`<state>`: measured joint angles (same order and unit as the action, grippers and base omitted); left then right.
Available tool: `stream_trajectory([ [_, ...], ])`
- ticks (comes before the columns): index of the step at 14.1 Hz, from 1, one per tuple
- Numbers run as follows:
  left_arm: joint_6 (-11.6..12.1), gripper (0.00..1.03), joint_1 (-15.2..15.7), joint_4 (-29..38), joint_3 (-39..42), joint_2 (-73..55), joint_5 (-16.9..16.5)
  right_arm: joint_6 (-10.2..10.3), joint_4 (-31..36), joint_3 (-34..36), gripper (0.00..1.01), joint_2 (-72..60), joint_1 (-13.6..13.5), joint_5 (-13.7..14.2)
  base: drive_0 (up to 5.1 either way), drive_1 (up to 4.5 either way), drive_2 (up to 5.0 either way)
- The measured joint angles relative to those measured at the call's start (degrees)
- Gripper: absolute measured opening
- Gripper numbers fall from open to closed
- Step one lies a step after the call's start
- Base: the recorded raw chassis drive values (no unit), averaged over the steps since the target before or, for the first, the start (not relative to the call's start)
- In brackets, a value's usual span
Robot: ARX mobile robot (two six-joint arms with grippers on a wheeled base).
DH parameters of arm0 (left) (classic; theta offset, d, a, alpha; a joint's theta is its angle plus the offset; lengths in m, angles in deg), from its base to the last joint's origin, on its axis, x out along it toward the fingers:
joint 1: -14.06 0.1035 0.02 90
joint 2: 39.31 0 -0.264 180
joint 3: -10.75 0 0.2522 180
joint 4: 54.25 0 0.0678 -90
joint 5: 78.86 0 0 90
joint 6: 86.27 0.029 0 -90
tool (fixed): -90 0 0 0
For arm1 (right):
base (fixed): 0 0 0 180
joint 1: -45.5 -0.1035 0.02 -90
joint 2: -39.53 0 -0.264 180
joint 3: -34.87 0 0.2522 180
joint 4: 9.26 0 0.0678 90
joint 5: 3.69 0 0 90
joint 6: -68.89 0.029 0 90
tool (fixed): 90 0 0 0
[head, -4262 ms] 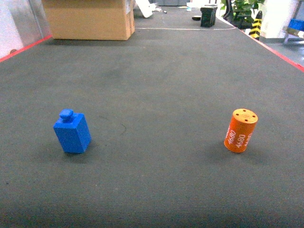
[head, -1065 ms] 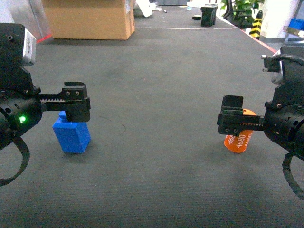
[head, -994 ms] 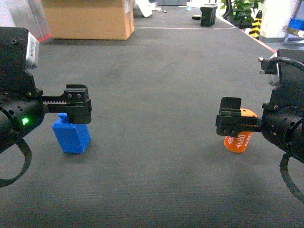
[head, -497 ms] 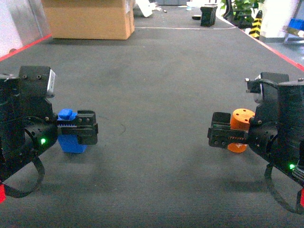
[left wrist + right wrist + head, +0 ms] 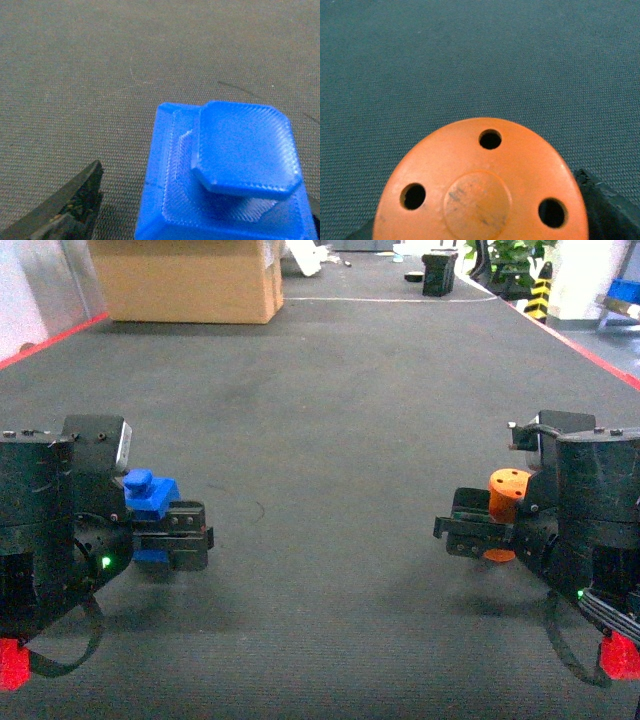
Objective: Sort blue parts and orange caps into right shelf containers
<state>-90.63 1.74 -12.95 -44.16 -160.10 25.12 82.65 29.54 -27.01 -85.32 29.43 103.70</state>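
Observation:
A blue part [image 5: 150, 495], a block with a knob on top, stands on the dark floor at the left. My left gripper [image 5: 165, 533] is low around it and open. In the left wrist view the blue part [image 5: 225, 175] fills the lower right, and a strip of floor separates it from the left finger [image 5: 75, 210]. At the right, the orange cap [image 5: 508, 490] stands with its holed top [image 5: 480, 195] just under the camera. My right gripper [image 5: 480, 533] is open, with one finger on each side of the cap. The right shelf containers don't show in the head view.
A cardboard box [image 5: 190, 280] stands at the back left and a small black object [image 5: 438, 275] at the back centre. Red lines [image 5: 590, 350] edge the dark mat on both sides. A yellow-black post [image 5: 540, 290] stands beyond the right line.
Both arms came into view and dropped from above the parts down to floor level. Each gripper now sits around its part. The blue part and the orange cap stay where they were.

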Motion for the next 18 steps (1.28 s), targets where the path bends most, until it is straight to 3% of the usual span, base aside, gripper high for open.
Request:
stream_trajectory([
  [3,-0.17,0.6,-0.02,-0.39,-0.02,-0.04,-0.11,-1.66,0.55,-0.17,0.48,-0.72,-0.04,0.96,0.0,0.0,0.0],
  [5,-0.28,0.44,-0.02,0.09,0.04,-0.02,-0.26,-2.51,1.75,-0.15,0.45,-0.72,-0.07,1.6,0.0,0.0,0.0],
  [11,-1.73,0.43,0.17,6.08,6.19,7.56,0.33,-5.09,10.1,7.3,0.45,5.66,-0.57,5.25,0.0,0.0,0.0],
  [13,-1.38,0.42,0.17,10.16,13.05,17.44,1.36,-7.63,13.79,15.34,0.45,15.56,-2.01,6.75,0.0,0.0,0.0],
  [14,-0.35,0.42,0.15,10.99,18.75,27.41,3.02,-9.27,14.47,22.25,0.45,24.74,-4.07,9.33,0.0,0.0,0.0],
  [16,0.61,0.42,0.04,4.22,29.09,47.93,7.04,-11.89,9.16,33.53,0.45,44.06,-7.54,14.69,0.0,0.0,0.0],
  [18,0.26,0.42,0.96,-5.66,32.68,64.59,7.15,-12.55,0.39,38.88,0.45,61.29,-9.29,19.19,0.0,0.0,0.0],
])
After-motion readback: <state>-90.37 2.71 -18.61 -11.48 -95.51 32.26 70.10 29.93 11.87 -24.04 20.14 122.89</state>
